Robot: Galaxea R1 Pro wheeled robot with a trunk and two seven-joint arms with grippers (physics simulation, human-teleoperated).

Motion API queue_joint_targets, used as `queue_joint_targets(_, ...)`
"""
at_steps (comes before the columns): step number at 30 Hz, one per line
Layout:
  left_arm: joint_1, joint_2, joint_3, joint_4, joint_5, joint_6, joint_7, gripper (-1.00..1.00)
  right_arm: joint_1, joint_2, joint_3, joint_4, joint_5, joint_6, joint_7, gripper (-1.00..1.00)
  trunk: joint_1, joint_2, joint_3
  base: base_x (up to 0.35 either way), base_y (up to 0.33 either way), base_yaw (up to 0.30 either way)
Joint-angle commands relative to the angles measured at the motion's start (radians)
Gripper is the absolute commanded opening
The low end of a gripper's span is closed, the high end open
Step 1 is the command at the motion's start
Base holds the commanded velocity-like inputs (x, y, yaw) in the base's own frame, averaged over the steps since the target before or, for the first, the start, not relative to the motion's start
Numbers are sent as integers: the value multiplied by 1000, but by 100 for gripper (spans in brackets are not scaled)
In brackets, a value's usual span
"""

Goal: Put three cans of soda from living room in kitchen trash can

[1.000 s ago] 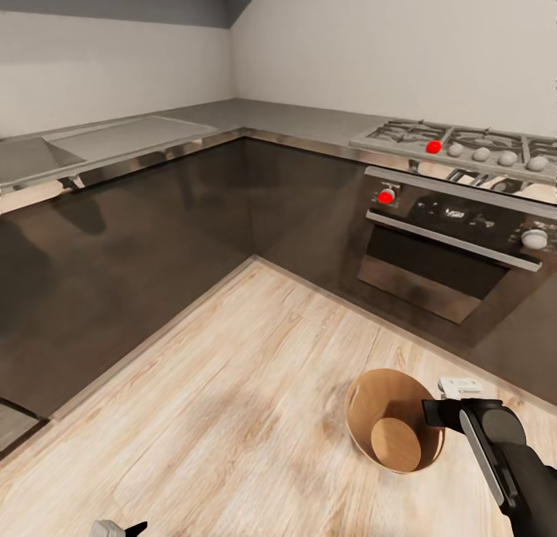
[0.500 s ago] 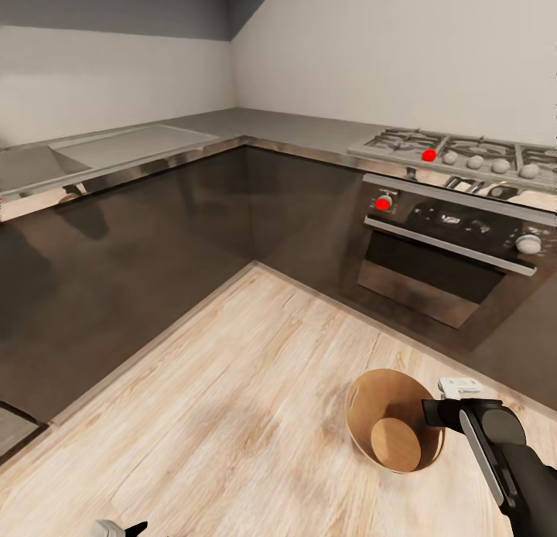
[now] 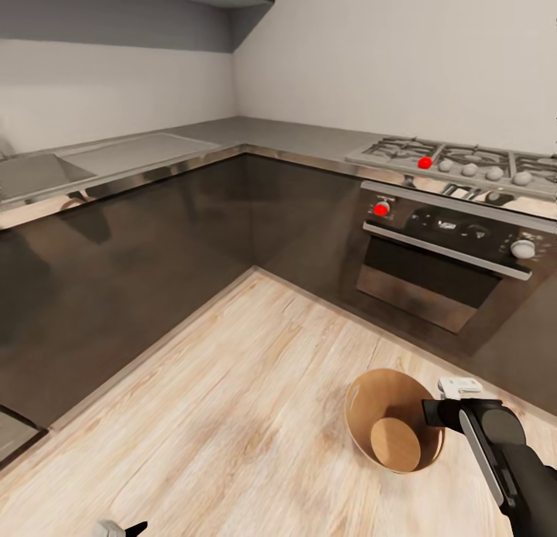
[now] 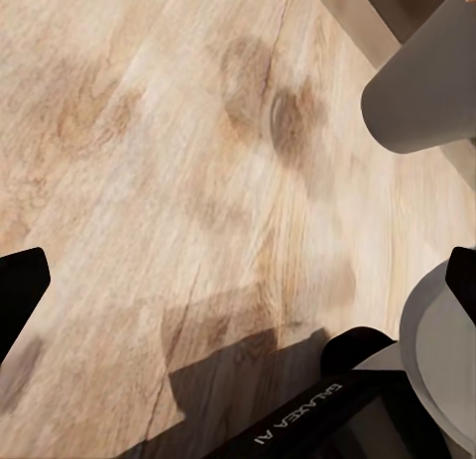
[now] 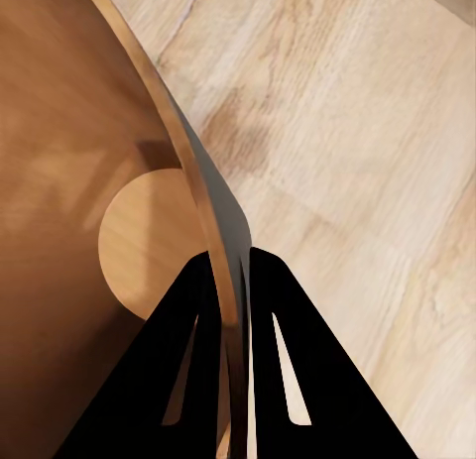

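My right arm [image 3: 507, 460] is a dark grey, rounded tube with a pale grey stripe along it and a small white block near its wrist, and my right gripper [image 5: 233, 281] has two flat black triangular fingers [image 5: 188, 380], each with a long narrow slot. My left gripper [image 4: 238, 290] has black fingertips [image 4: 20, 286], and behind it I see pale grey rounded shells and a black base printed with white letters "GALAXEA AI".
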Motion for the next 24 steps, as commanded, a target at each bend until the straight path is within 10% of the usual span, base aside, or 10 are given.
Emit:
queue_joint_targets(1, 0, 0, 0, 0, 0, 0, 0, 100, 0, 0, 0, 0, -11, 0, 5, -100, 0, 0, 2, 0, 0, 0)
queue_joint_targets(24, 0, 0, 0, 0, 0, 0, 0, 100, 0, 0, 0, 0, -11, 0, 4, -100, 0, 0, 38, 0, 0, -2)
